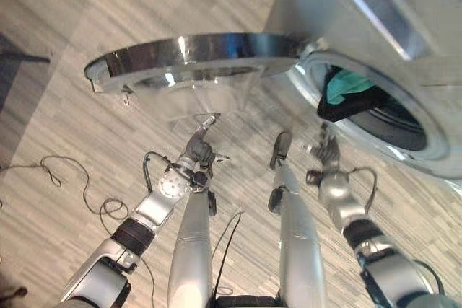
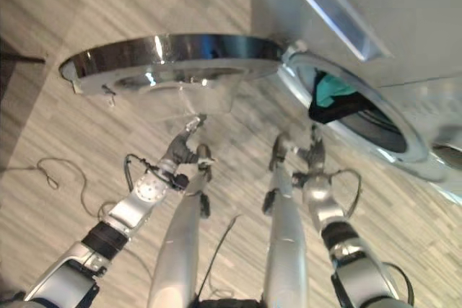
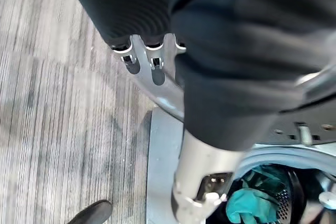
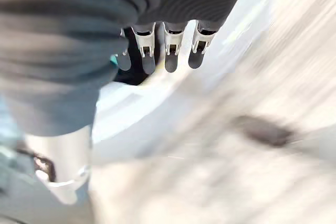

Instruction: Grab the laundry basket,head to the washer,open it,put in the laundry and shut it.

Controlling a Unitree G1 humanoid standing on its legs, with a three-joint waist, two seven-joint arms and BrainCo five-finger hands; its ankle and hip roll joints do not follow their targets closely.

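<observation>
Washer [image 1: 404, 27]: front-loading machine at the right of the head views, its round opening uncovered.
Door [image 1: 195, 59]: swung fully open, seen edge-on as a chrome-rimmed disc standing out to the left of the opening.
Laundry [image 1: 345, 88]: teal cloth lying inside the drum and a dark piece hanging out over the opening's rim; the left wrist view shows the same teal cloth [image 3: 247, 208] in the drum.
Left hand [image 1: 198, 151]: raised below the open door, fingers fairly straight and holding nothing; whether a fingertip touches the door's glass cannot be told.
Right hand [image 1: 328, 151]: held just below the lower rim of the opening, fingers [image 4: 170, 59] straight and loosely extended, empty.
Floor [image 1: 58, 106]: grey wood-grain planks.
Step in hand: loading appears almost finished, so getting the dark piece fully inside is judged to be the step in hand.
Next move: likely the dark piece must go fully inside, then the left hand must get behind the door's outer face and sweep it toward the opening until it latches, with the right hand clear of the rim.
</observation>
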